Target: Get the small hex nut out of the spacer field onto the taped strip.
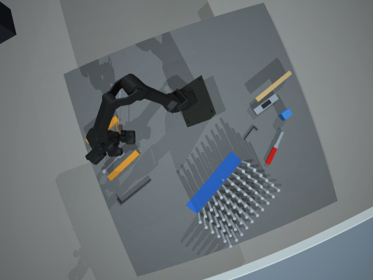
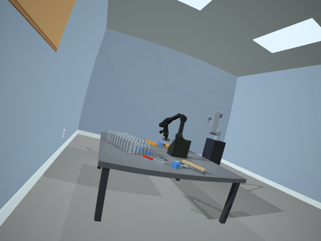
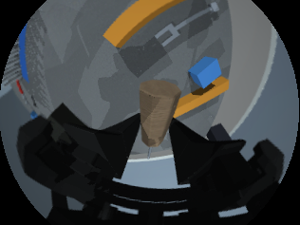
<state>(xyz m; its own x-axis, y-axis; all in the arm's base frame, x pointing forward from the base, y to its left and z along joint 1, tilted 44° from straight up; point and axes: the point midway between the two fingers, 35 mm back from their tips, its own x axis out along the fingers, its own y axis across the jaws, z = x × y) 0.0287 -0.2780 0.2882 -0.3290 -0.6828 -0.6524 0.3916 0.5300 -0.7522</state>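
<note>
My gripper (image 1: pixel 119 130) (image 2: pixel 165 137) (image 3: pixel 155 117) is shut on the tan wooden handle (image 1: pixel 118 127) (image 3: pixel 158 103) of a thin wire hook tool and holds it above the table's far left part, well away from the spacers. The wire shaft shows as a thin line in the top view. The blue taped strip (image 1: pixel 210 186) (image 2: pixel 142 150) lies along the field of standing metal spacers (image 1: pixel 241 198) (image 2: pixel 124 141). A small nut (image 1: pixel 222 180) shows at the strip's spacer-side edge.
Under and beside my gripper lie an orange bar (image 1: pixel 123 165) (image 3: pixel 158 5), a second orange piece (image 1: pixel 113 122) (image 3: pixel 202 97), a blue cube (image 3: pixel 204 70) (image 2: pixel 160 143) and a grey two-pronged fork tool (image 1: pixel 112 162) (image 3: pixel 185 26). A dark L-bar (image 1: pixel 134 193), an Allen key (image 1: pixel 249 131), a red screwdriver (image 1: pixel 273 149), a wooden slat (image 1: pixel 273 86) and another blue cube (image 1: pixel 285 114) lie elsewhere.
</note>
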